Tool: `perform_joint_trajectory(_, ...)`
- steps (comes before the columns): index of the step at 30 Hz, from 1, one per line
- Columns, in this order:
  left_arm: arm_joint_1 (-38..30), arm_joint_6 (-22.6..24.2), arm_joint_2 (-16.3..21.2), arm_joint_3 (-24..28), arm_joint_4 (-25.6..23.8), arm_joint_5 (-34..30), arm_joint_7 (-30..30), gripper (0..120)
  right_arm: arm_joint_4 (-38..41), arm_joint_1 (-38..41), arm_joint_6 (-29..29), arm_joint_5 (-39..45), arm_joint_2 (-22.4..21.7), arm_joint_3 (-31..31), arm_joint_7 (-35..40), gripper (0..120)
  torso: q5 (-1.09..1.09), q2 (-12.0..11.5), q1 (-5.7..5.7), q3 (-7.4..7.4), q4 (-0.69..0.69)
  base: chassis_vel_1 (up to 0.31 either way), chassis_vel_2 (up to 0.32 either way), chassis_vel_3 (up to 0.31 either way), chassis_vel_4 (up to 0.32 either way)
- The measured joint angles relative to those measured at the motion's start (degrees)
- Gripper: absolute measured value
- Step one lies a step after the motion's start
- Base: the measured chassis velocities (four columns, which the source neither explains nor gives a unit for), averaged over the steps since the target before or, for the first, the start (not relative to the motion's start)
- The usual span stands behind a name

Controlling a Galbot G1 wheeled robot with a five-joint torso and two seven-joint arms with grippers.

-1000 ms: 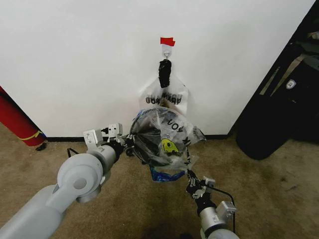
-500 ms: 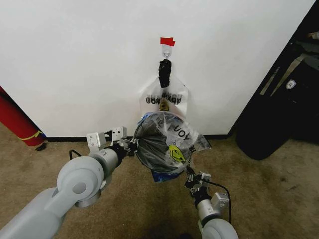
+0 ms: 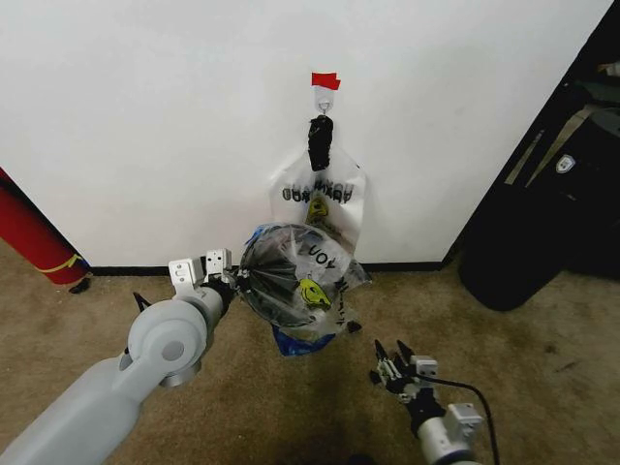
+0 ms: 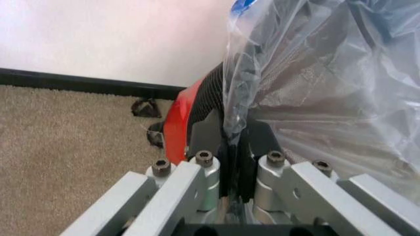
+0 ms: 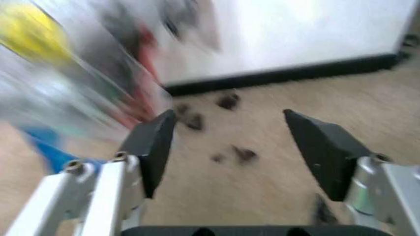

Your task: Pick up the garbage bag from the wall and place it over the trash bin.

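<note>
Well along, by the look of things. Garbage bag [image 3: 300, 281] off its hook and draped over the trash bin [image 4: 196, 105], which stands on the carpet against the black baseboard of the wall [image 3: 145, 116]. Stretched open across the bin's mouth in the head view, smiley and lettering facing up, a blue patch hanging at the lower front. In the left wrist view, red bottom rim and black mesh showing through just beyond the fingertips, thin plastic bunched above them.

Left hand [image 3: 234, 281] touching the bag's edge on the bin's left side, pinched narrow on a fold of plastic; fold seen running straight down between the two pads in the left wrist view. Right hand [image 3: 392, 365] low over the carpet, well apart from the bag, spread wide with nothing between the fingers; bag and bin off to one side of it and ahead, blurred, in the right wrist view.

Another whitish printed bag [image 3: 322, 189], tied off with black, hanging from the hook [image 3: 325, 102] under red tape [image 3: 325, 80], against the wall behind the bin. Not the task's bag.

Done, apparently: taking the bag down, bringing it to the bin, spreading it over the top. Left, apparently: seating the rim evenly all round and letting go on the left side. Far edge of the bag hidden, so full coverage impossible to confirm.
</note>
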Motion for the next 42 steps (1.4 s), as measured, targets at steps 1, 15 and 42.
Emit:
perform_joint_trajectory(1, 0.24, 0.00, -0.14, 0.41, -0.15, 0.70, -0.01, 3, 2.85, 0.14, 0.12, 3.96, -1.01, 0.05, -0.61, 73, 0.00, 0.00, 0.00, 0.00, 0.01, 0.000, 0.000, 0.000, 0.000)
perform_joint_trajectory(15, -0.49, -0.88, -1.50, 5.15, 0.09, 6.75, 1.01, 3, 7.63, 18.35, -5.50, 31.59, -14.63, -5.91, 2.43, 27, -0.01, 0.00, 0.00, 0.01, 0.04, 0.000, 0.000, 0.000, 0.000)
perform_joint_trajectory(42, 0.27, -0.91, -1.91, 6.05, -0.86, 11.10, 1.83, 3, -9.26, 41.23, -9.54, 24.89, 1.86, -29.15, 24.38, 0, 0.00, 0.00, 0.00, 0.01, 0.02, 0.000, 0.000, 0.000, 0.000)
